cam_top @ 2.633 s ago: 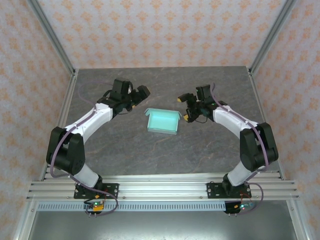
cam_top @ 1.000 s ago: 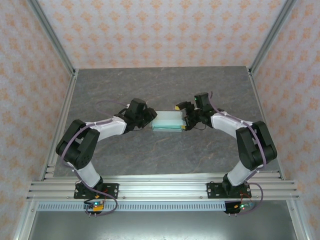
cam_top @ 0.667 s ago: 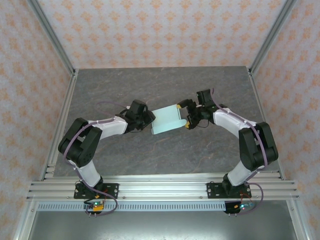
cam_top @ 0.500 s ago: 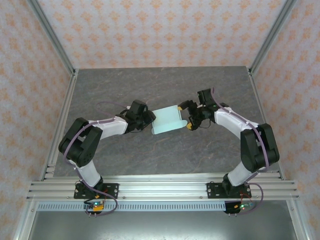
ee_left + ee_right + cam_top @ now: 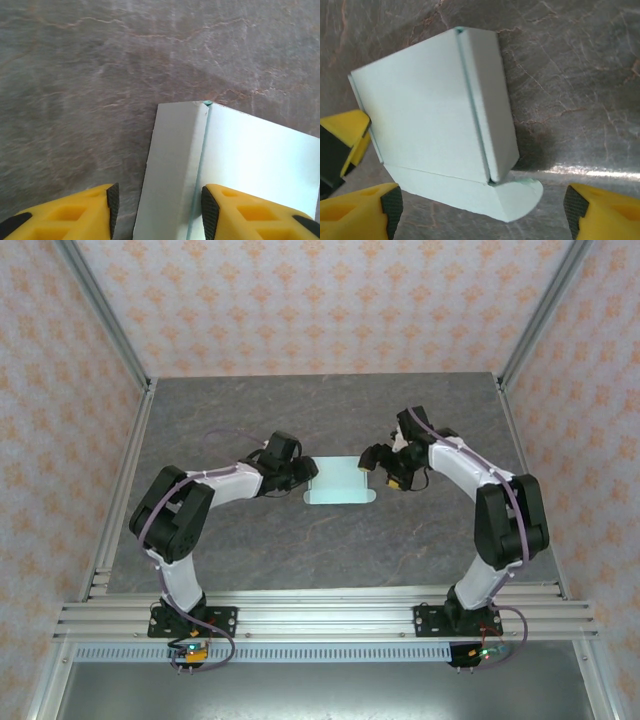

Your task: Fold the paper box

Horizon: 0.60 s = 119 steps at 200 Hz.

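Grey marbled tabletop (image 5: 330, 550) — pale veins; orange-patterned walls (image 5: 300, 300) left, far, right; aluminium rails (image 5: 330, 615) along near edge; metal posts (image 5: 105, 310) at far corners.

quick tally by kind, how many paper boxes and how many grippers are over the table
paper box: 1
grippers: 2 (left gripper, right gripper)
total: 3
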Available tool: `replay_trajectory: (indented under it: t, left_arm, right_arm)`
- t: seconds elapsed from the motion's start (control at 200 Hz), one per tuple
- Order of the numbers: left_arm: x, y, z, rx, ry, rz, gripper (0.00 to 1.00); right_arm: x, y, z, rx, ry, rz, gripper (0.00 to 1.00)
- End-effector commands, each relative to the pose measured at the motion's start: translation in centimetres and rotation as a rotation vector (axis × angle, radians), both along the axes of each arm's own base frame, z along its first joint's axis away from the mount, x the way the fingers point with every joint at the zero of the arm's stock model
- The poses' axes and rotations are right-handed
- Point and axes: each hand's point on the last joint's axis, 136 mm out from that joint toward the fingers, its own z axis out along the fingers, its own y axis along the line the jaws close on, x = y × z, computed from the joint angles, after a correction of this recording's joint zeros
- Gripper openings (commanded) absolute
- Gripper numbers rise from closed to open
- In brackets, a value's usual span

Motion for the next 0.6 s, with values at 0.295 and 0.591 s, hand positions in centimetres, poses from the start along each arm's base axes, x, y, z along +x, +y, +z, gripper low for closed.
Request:
replay_trajectory:
  t: [0.295,0.591]
  left_arm:
    - [-2.6,1.6,-7.0,-0.105,0.148,-0.134,0.38]
    - [-3.3,3.0,-8.4,-0.074,0.207,-0.133,0.30]
  right_arm:
    - [-0.1,1.4,-2.1,0.070,0.004,0.166,0.99]
    - [0.5,2.5,-1.8,0.163,-0.064,0.144,0.99]
